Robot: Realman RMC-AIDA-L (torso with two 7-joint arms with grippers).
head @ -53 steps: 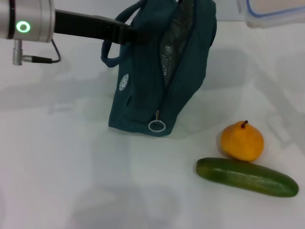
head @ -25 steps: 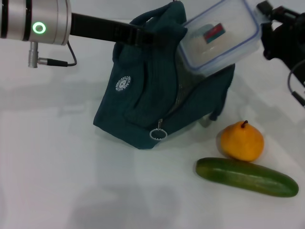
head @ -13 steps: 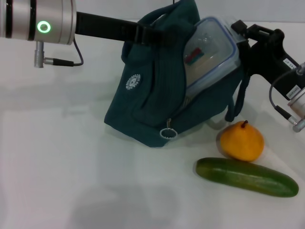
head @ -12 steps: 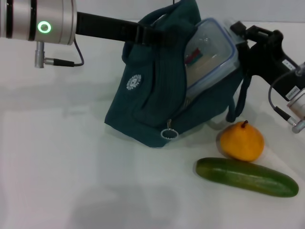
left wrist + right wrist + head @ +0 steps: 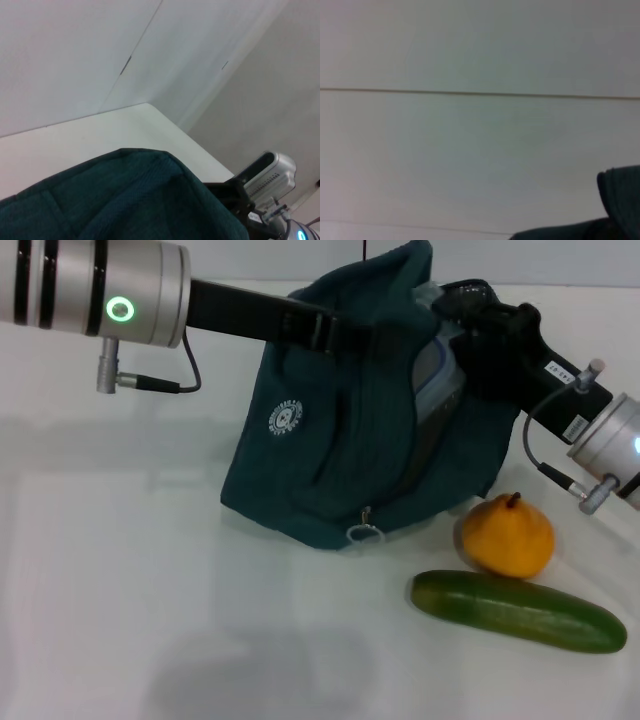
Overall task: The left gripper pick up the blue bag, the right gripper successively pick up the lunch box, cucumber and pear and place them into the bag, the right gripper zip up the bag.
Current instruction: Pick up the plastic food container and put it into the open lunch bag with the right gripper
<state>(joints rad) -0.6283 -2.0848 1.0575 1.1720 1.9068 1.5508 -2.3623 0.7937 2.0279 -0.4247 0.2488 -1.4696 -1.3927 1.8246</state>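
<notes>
White table (image 5: 120, 620) carries the bag (image 5: 340, 440), held up by the left end effector (image 5: 345, 332); the right end effector (image 5: 455, 315), closed on the lunch box, should seat it fully before releasing.

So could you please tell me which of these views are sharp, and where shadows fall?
Head view: sharp, evenly lit, with soft shadows on the table beside the blue bag. Left wrist view: bag fabric is slightly soft, the wall behind clear. Right wrist view: blurred, mostly blank wall, only a dark bag edge.
</notes>
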